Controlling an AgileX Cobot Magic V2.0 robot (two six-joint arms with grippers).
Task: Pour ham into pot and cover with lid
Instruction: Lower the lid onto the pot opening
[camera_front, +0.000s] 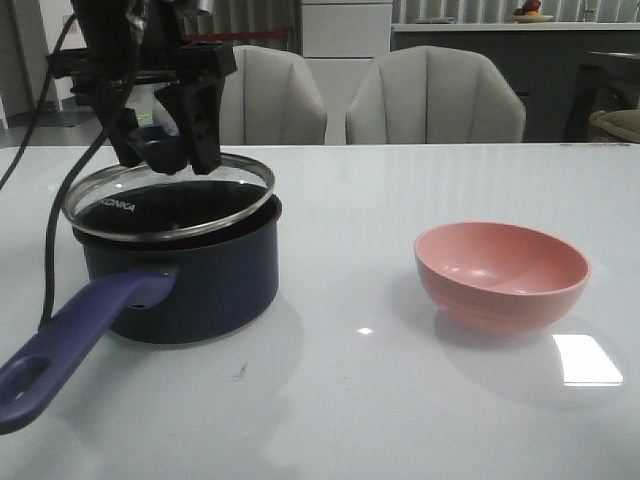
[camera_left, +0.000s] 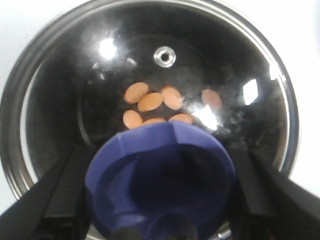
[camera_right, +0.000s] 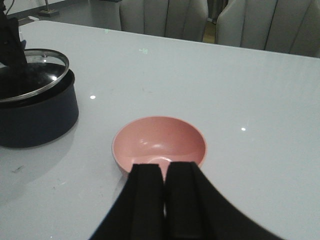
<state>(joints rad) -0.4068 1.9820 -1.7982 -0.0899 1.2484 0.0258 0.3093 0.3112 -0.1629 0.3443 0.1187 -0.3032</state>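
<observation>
The left fingers (camera_front: 168, 148) are clamped on the blue knob (camera_left: 160, 180) of the lid (camera_front: 170, 195), which sits tilted on the pot (camera_front: 185, 275); the ham (camera_left: 160, 105) lies inside. The right fingers (camera_right: 162, 200) are pressed together short of the empty bowl (camera_front: 500, 272) on the worktop (camera_front: 350, 400). Glass and metal, the lid is likely stiff, weighty and breakable; the knob is its safe hold.

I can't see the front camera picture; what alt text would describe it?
The left gripper holds a glass lid by its blue knob, tilted over a dark navy pot on a white table. An empty pink bowl sits to the right.
</observation>
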